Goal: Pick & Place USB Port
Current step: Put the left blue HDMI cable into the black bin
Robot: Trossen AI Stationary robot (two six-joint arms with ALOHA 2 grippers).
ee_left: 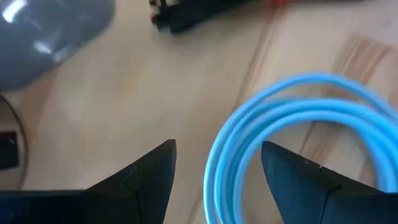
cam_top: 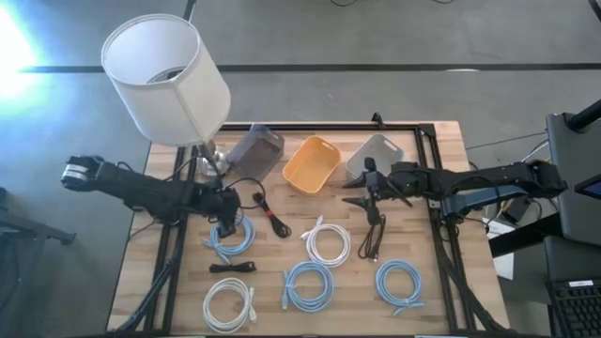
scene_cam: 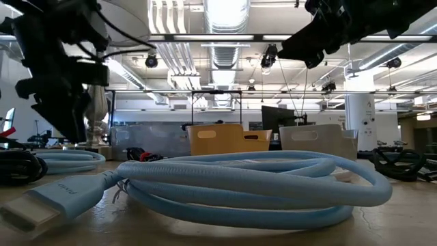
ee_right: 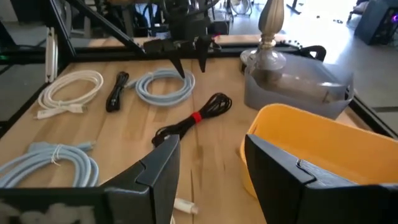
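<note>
Several coiled cables lie flat on the wooden table (cam_top: 282, 131). My left gripper (cam_top: 225, 214) is open and hovers low over the far edge of a light blue coil (cam_top: 230, 237). In the left wrist view the coil's strands (ee_left: 298, 106) run between the two fingers (ee_left: 155, 177); I cannot tell whether they touch. My right gripper (cam_top: 366, 194) is open and empty above the table near the light grey bin (cam_top: 374, 155). In the right wrist view (ee_right: 211, 177) it looks across at a black cable with a red tie (ee_right: 194, 118).
A lamp (cam_top: 167, 80), a dark grey bin (cam_top: 255, 150) and an orange bin (cam_top: 312, 161) stand along the far side. White coils (cam_top: 327, 242) (cam_top: 230, 302), blue coils (cam_top: 308, 284) (cam_top: 399, 284) and black cables (cam_top: 373, 239) (cam_top: 233, 268) lie toward the near edge.
</note>
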